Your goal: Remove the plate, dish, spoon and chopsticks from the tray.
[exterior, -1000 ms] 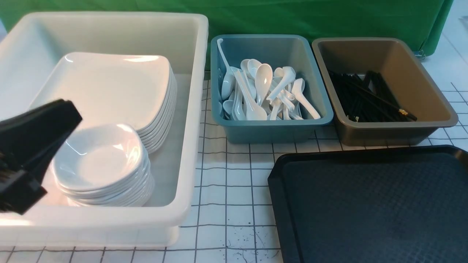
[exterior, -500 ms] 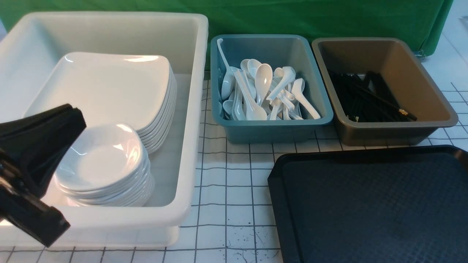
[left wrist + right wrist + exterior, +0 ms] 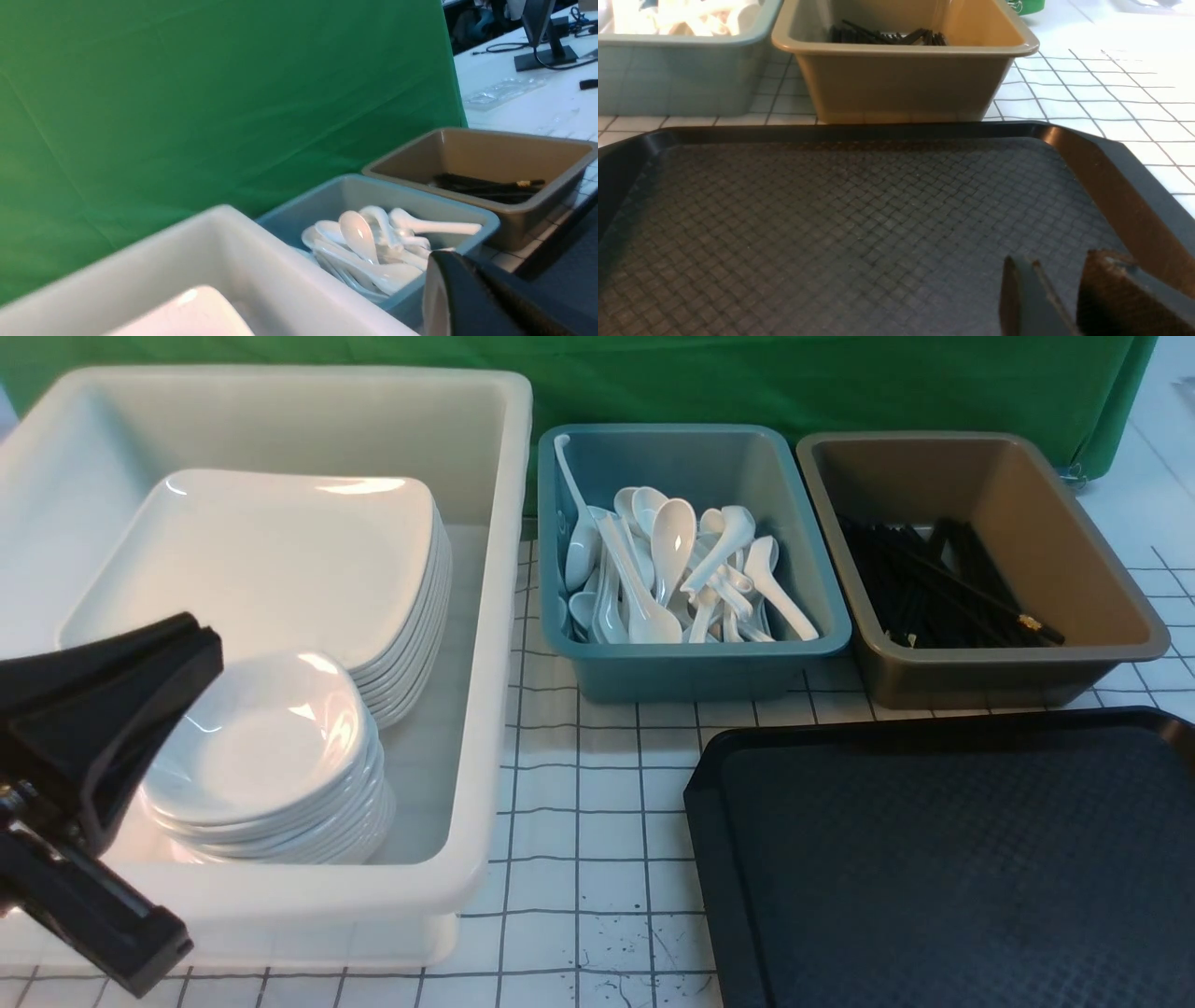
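Note:
The black tray (image 3: 934,859) lies bare at the front right, nothing on it in the front or right wrist view (image 3: 831,224). A white plate (image 3: 271,560) tops a stack in the white tub. A small dish (image 3: 261,747) tops a lower stack in front of it. Spoons (image 3: 672,569) fill the teal bin, and black chopsticks (image 3: 934,588) lie in the brown bin. My left gripper (image 3: 201,649) is shut and empty, hovering over the tub's near left corner beside the dish stack. My right gripper (image 3: 1057,259) stands open well above the tray's right part, holding nothing.
The white tub (image 3: 495,616) takes up the left side. The teal bin (image 3: 691,649) and the brown bin (image 3: 1008,663) stand side by side behind the tray. A green cloth (image 3: 747,383) closes off the back. Gridded white table (image 3: 597,859) shows between tub and tray.
My left gripper has sunk a little and drawn back toward the near edge, staying shut. Nothing else has moved.

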Tool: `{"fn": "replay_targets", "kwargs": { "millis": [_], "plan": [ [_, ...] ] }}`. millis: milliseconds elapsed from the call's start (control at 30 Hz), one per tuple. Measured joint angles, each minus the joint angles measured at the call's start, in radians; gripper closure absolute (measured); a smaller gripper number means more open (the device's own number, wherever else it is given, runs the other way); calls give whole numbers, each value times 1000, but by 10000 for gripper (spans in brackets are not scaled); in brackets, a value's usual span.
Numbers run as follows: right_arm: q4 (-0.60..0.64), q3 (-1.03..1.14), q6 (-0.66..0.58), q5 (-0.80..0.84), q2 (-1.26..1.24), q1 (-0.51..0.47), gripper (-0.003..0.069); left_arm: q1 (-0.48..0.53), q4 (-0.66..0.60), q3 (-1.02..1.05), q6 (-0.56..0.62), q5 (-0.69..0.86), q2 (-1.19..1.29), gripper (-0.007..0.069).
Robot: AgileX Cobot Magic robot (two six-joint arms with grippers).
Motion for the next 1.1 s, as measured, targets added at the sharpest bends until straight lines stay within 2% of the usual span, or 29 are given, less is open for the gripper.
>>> {"fn": "replay_targets", "kwargs": {
  "millis": [67, 167, 300, 467, 633, 833, 1100],
  "plan": [
    [0, 0, 0, 0, 0, 0, 419, 7, 10, 1, -39, 38, -24, 624],
    [0, 0, 0, 0, 0, 0, 419, 92, 19, 41, -104, 99, -116, 624],
    [0, 0, 0, 0, 0, 0, 419, 226, -19, 166, -150, 67, -235, 624],
    [0, 0, 0, 0, 0, 0, 419, 442, -32, 366, -293, -7, -409, 624],
    [0, 0, 0, 0, 0, 0, 419, 602, -22, 425, -400, 102, -493, 624],
    [0, 0, 0, 0, 0, 0, 419, 597, -21, 427, -419, 221, -501, 624],
    [0, 0, 0, 0, 0, 0, 419, 483, -19, 427, -414, 247, -501, 624]
  ]
}}
